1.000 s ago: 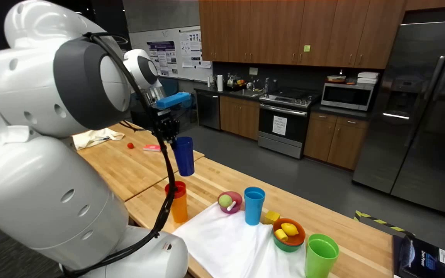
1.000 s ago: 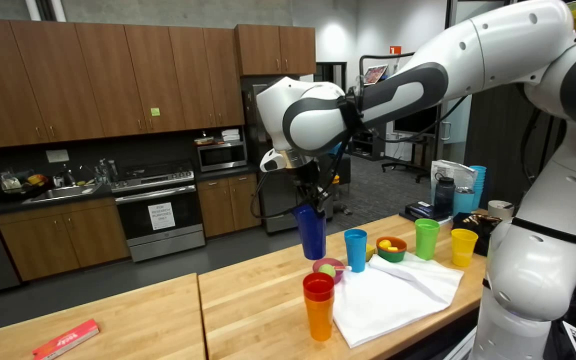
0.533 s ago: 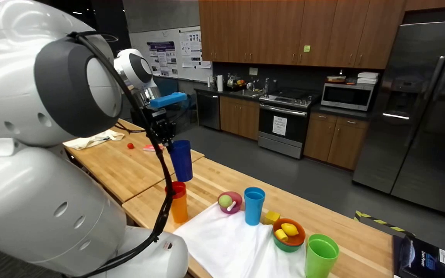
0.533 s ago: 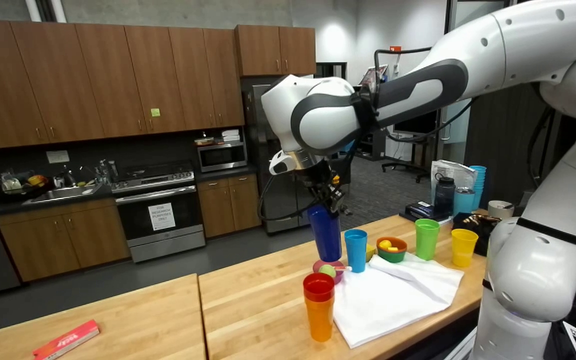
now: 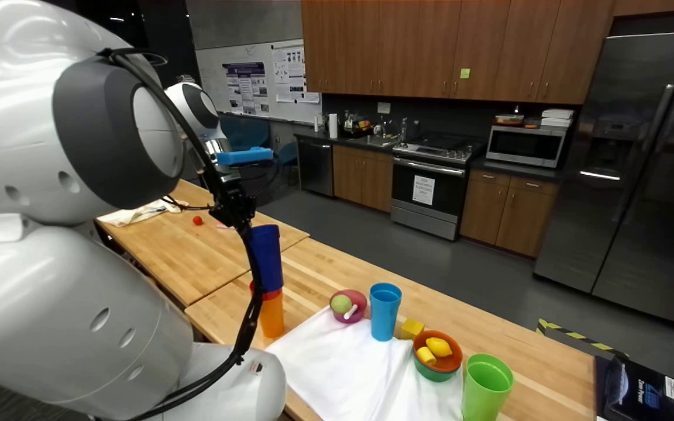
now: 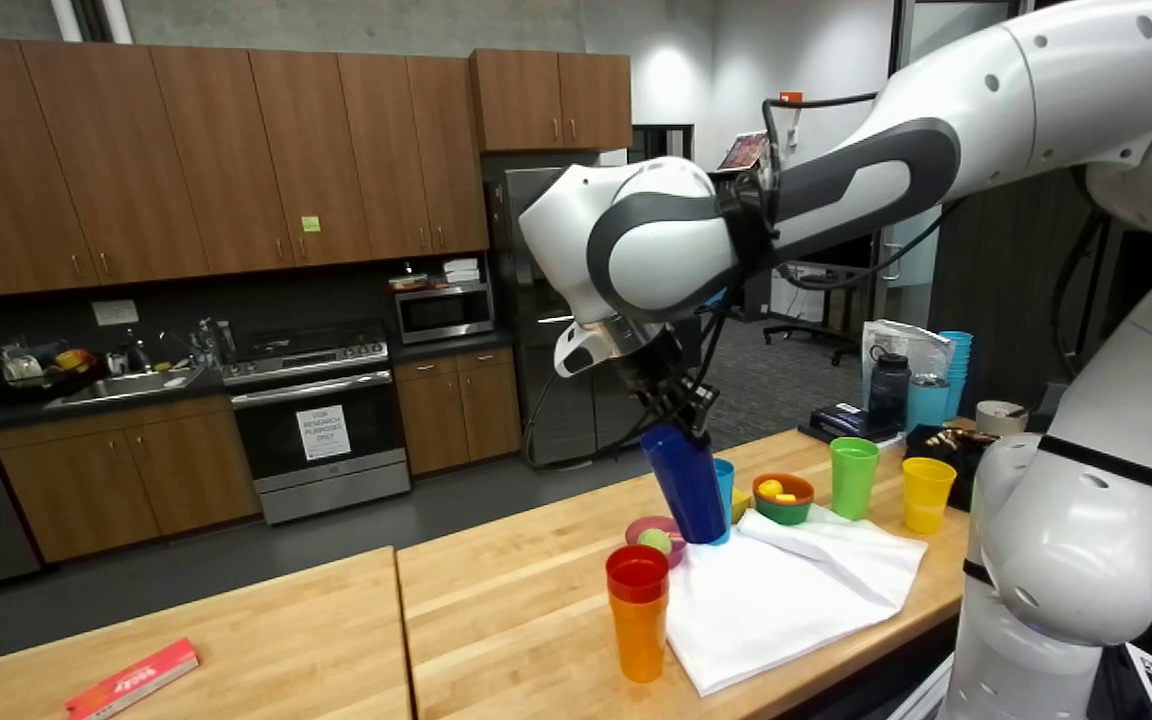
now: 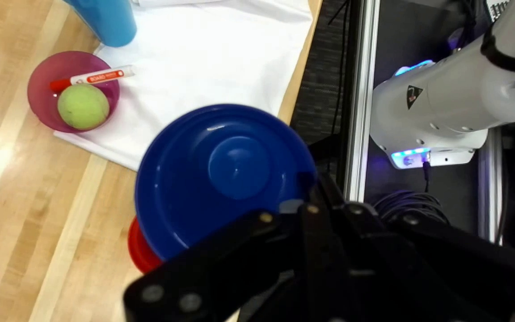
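Note:
My gripper [image 7: 316, 190] is shut on the rim of a dark blue cup [image 7: 221, 188], with the cup wall pinched between its fingers. In an exterior view the dark blue cup [image 6: 684, 490] hangs above the table, its base tilted toward the robot's base, partly covering a light blue cup [image 6: 726, 480]. A red cup [image 6: 637, 570] sits nested in an orange cup [image 6: 639, 640], upright on the wood. From above, only a bit of the red cup [image 7: 140, 250] shows beyond the blue rim. A pink bowl [image 7: 45, 103] holds a green ball [image 7: 83, 106] and a marker [image 7: 99, 77].
A white cloth [image 6: 786, 600] covers part of the table [image 6: 496, 640]. Farther along stand a bowl [image 5: 437, 358] with yellow items, a yellow block [image 5: 411, 328], a green cup [image 5: 485, 386] and a yellow cup [image 6: 926, 495]. A red box [image 6: 131, 680] lies on the adjoining table.
My gripper, still gripping the dark blue cup, has moved level toward the robot's base. The cup leans more than before. Everything on the table stays put.

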Robot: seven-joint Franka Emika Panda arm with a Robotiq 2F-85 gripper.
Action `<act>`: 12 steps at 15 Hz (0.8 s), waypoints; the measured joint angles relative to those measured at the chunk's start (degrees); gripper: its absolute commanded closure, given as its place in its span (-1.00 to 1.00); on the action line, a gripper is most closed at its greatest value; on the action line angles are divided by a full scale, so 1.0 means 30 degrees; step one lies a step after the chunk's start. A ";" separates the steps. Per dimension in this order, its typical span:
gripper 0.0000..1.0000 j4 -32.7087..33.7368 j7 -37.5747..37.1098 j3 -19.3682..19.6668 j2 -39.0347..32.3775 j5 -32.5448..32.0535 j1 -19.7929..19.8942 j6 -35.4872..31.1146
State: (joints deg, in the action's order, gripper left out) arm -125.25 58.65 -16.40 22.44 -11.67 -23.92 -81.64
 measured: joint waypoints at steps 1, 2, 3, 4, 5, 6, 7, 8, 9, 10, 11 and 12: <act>0.98 -0.0051 0.0280 -0.0001 -0.0003 0.0036 -0.0105 0.0060; 0.98 -0.0075 0.0563 -0.0001 -0.0009 0.0070 -0.0197 0.0084; 0.98 -0.0102 0.0780 -0.0001 -0.0012 0.0101 -0.0265 0.0057; 0.98 -0.0116 0.0984 0.0000 -0.0031 0.0171 -0.0311 0.0047; 0.98 -0.0126 0.1147 0.0000 -0.0055 0.0269 -0.0335 -0.0054; 0.98 -0.0128 0.1336 0.0006 -0.0083 0.0421 -0.0335 -0.0154; 0.98 -0.0128 0.1462 0.0021 -0.0129 0.0615 -0.0335 -0.0256; 0.98 -0.0128 0.1577 0.0030 -0.0189 0.0780 -0.0334 -0.0363; 0.98 -0.0127 0.1671 0.0040 -0.0252 0.0954 -0.0333 -0.0441; 0.98 -0.0126 0.1732 0.0042 -0.0334 0.1097 -0.0332 -0.0520; 0.98 -0.0127 0.1749 0.0042 -0.0431 0.1227 -0.0332 -0.0673; 0.98 -0.0123 0.1766 0.0045 -0.0532 0.1359 -0.0328 -0.0860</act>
State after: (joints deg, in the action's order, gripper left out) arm -125.62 63.95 -16.27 20.84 -7.59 -24.90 -84.22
